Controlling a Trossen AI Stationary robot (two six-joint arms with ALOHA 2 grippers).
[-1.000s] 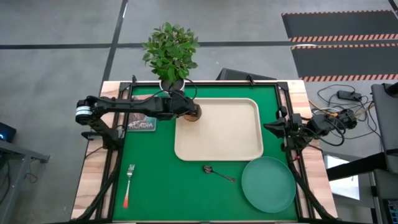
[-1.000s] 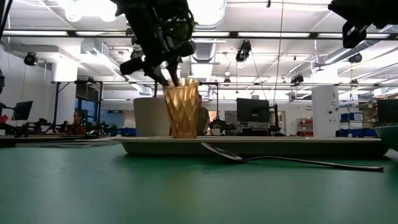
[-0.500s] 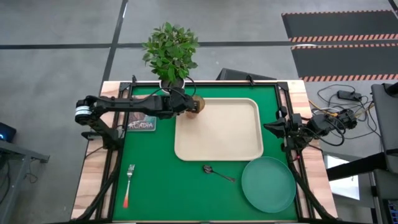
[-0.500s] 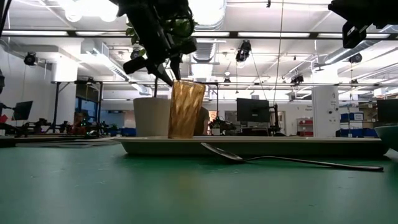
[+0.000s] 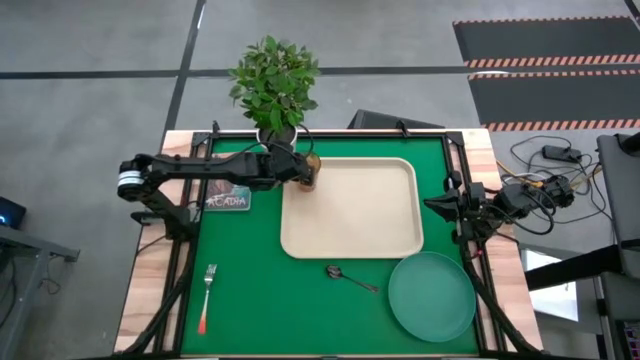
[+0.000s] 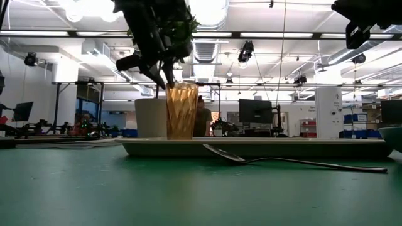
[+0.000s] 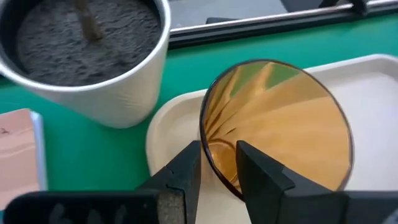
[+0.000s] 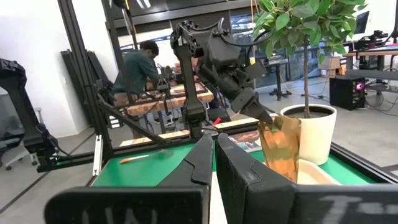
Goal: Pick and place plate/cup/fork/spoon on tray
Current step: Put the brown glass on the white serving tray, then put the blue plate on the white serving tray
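The amber ribbed cup stands upright in the far left corner of the cream tray, and my left gripper is part open around its rim, reaching in from the table's left. In the low view the cup rises behind the tray's rim, which hides its foot. The teal plate lies at the near right. The spoon lies just before the tray, and the red-handled fork at the near left. My right gripper waits shut at the table's right edge. My left gripper straddles the cup's wall at its rim, on the side toward my left arm. One finger is inside the cup and the other outside. The fingers slant down from the table's left. The cup stands upright below them.
A white pot with a leafy plant stands just beyond the tray's far left corner, close to the cup. A printed card lies on the green mat left of the tray. People and workbenches show in the room behind.
My left gripper has stayed part open and rolled a little. The cup leaned toward the right half a second ago and now stands upright again, slightly nearer the tray's far left corner.
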